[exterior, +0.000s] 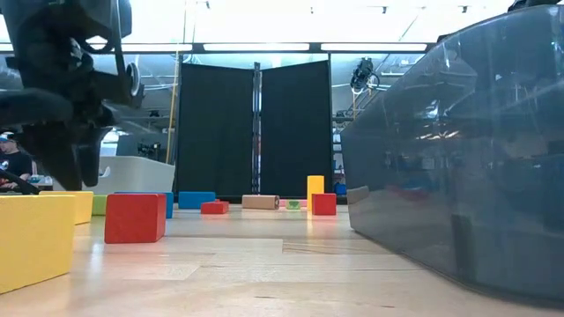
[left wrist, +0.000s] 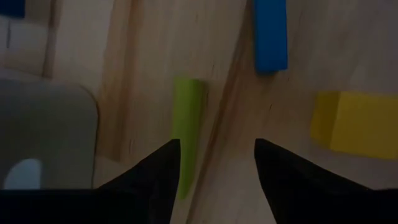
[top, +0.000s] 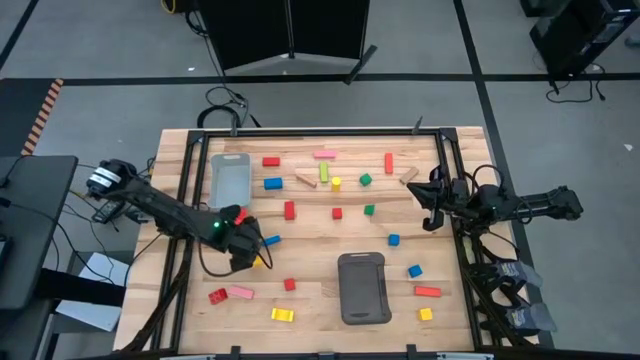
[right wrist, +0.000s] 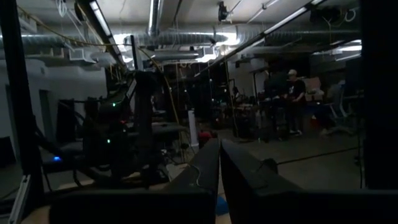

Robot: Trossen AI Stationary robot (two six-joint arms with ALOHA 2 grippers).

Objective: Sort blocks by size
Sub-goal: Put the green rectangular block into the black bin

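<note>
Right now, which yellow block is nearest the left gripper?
The yellow block right beside the left gripper, next to the blue bar; the other three yellow ones lie well away from it.

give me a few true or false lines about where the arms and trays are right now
1. The left gripper is over the table's left half with its jaws apart. True.
2. It holds a green block. False: the green block lies on the wood ahead of the open jaws, not gripped.
3. The right gripper waits at the table's right edge, jaws closed. True.
4. Both grey trays are full of blocks. False: the dark tray and the light tray show no blocks inside.
</note>
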